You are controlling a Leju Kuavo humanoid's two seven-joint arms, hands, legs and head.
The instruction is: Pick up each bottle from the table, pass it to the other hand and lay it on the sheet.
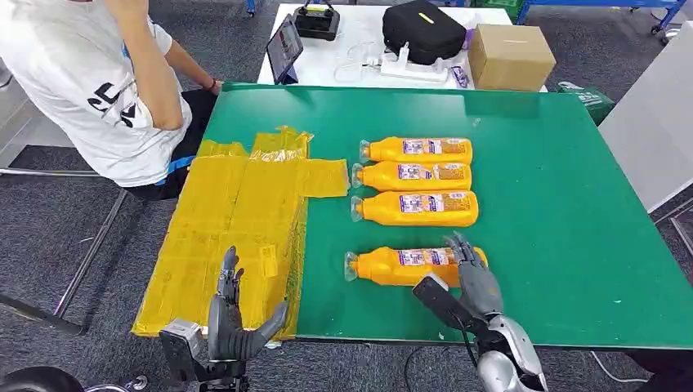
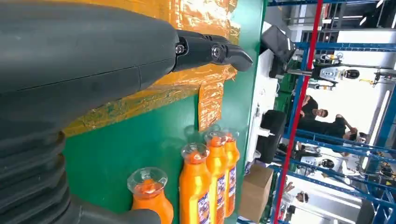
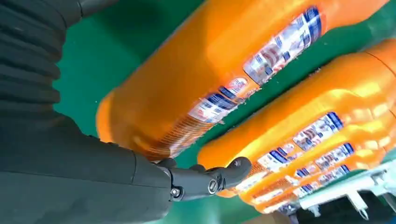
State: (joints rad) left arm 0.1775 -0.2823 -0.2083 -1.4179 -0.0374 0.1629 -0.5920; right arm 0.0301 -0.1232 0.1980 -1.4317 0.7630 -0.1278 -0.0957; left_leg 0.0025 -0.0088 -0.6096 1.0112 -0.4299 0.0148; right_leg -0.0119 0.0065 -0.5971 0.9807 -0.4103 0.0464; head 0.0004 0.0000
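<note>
Four bottles: all lie on their sides on the green tabletop (image 1: pixel 539 245), caps toward the sheet; three close together in a row (image 1: pixel 417 178), and the nearest bottle (image 1: pixel 409 266) apart from them, close to the front edge.
Left hand (image 1: pixel 233 314): it holds nothing, fingers apart and pointing up, over the front part of the sheet.
Sheet (image 1: pixel 237 229): yellow, shiny and wrinkled, at the left part of the tabletop; its left side hangs over the edge. It looks like thin film, so I think it can slide or fold under a bottle.
Nearest bottle, handling: orange liquid fills it, so probably it is rather heavy for its size; the plastic looks smooth and stiff, maybe slippery. It is round, so it may roll when it is pushed.
Where to hold: I judge the wide body at the label (image 3: pixel 261 60), not the narrow neck.
Right hand (image 1: pixel 470 282): fingers spread over the base end of the nearest bottle; whether they touch it, I cannot tell. Not yet closed around it.
Room: a seated person (image 1: pixel 106 82) at the left far corner; a white table (image 1: pixel 359 61) behind carries a black bag (image 1: pixel 425 31) and a cardboard box (image 1: pixel 511 55).
</note>
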